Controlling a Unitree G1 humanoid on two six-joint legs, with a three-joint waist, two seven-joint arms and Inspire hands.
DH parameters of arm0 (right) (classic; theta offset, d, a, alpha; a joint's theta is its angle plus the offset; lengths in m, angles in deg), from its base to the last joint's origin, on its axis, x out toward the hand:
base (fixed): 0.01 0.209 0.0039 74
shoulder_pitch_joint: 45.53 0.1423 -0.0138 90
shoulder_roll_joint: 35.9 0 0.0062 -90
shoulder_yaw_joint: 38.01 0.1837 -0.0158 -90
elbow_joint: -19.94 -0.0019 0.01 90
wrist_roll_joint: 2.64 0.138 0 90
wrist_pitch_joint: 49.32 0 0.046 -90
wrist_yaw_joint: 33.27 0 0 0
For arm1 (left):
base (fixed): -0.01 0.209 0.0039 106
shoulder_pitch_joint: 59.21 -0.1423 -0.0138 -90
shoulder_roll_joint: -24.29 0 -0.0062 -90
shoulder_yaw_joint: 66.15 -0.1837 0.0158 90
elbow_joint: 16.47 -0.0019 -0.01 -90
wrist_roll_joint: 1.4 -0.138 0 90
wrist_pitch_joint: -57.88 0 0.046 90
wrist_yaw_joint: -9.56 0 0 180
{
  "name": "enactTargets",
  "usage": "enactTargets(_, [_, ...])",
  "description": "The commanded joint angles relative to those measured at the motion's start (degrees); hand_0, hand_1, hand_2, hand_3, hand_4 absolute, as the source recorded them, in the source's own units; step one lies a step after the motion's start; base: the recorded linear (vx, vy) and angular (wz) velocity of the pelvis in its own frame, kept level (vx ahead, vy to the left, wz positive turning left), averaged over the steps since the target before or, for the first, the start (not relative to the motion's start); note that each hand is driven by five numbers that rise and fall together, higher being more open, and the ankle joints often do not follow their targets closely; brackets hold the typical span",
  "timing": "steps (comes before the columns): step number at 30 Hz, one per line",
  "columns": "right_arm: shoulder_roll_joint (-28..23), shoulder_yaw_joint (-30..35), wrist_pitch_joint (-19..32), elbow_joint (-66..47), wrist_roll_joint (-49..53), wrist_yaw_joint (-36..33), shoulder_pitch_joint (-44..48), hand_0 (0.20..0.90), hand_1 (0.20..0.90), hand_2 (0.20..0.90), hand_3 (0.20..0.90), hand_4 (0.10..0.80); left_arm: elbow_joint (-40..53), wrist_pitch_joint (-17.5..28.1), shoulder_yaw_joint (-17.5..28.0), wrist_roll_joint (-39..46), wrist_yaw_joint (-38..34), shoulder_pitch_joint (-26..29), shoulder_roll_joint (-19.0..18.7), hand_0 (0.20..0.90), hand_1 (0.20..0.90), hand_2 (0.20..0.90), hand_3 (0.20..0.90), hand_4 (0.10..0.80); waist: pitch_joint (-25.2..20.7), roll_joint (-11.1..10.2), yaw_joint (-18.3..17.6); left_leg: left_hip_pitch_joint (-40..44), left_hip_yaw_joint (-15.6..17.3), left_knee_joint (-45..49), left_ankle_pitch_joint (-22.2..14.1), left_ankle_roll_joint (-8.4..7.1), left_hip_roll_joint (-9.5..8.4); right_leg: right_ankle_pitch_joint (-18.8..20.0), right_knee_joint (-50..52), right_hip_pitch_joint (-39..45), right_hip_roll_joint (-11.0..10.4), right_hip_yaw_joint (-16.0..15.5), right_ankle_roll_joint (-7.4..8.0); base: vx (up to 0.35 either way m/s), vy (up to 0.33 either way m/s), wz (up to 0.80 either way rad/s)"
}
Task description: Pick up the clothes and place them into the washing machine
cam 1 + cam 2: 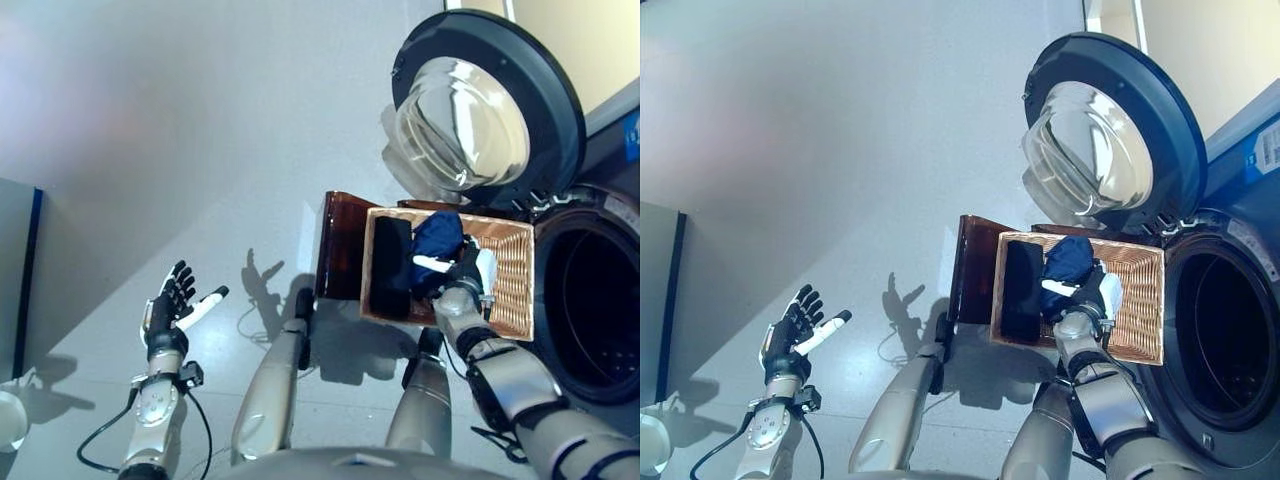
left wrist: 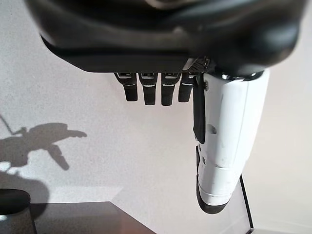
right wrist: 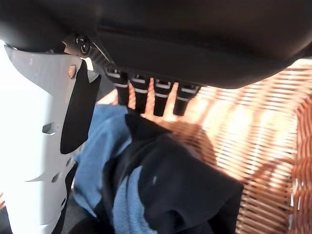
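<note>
A shallow wicker basket (image 1: 512, 268) rests on a low dark brown box (image 1: 340, 240) beside the washing machine (image 1: 588, 305), whose round door (image 1: 480, 100) stands open. In the basket lie a dark blue cloth (image 1: 440, 236) and a black cloth (image 1: 392, 266). My right hand (image 1: 466, 270) is down in the basket on the blue cloth, fingers fairly straight, white thumb laid across it. The right wrist view shows the blue cloth (image 3: 100, 146) and a dark fold (image 3: 180, 195) under the hand, with wicker (image 3: 253, 131) past the fingers. My left hand (image 1: 175, 300) is open over the floor at the left, holding nothing.
A grey cabinet with a dark blue edge (image 1: 15, 270) stands at the far left. A white object (image 1: 8, 420) sits at the lower left corner. Grey floor lies between my left hand and the brown box.
</note>
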Motion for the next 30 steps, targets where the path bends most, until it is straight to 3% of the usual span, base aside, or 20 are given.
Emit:
enactTargets(1, [-3.4,-1.3,0.4,1.5,-3.3,-3.5,2.7,0.900,0.900,0.900,0.900,0.800,6.6,3.9,3.9,0.5,-1.2,-3.9,-4.6,0.900,0.900,0.900,0.900,0.800,-3.3,-0.1,1.3,-1.5,0.6,2.7,-3.6,-0.96,-0.08,7.2,-2.0,-2.0,0.0,0.7,-3.12,0.000,0.000,0.00])
enactTargets(30, [-4.6,-6.2,-4.6,5.9,-11.2,-5.2,7.5,0.900,0.900,0.900,0.900,0.800,12.3,4.0,4.6,0.6,-0.7,-6.1,-5.4,0.900,0.900,0.900,0.900,0.800,-1.8,1.3,3.1,-11.0,-0.5,14.7,-7.0,0.03,-0.44,1.9,11.9,-11.8,0.2,3.4,-4.67,-0.012,0.004,0.03])
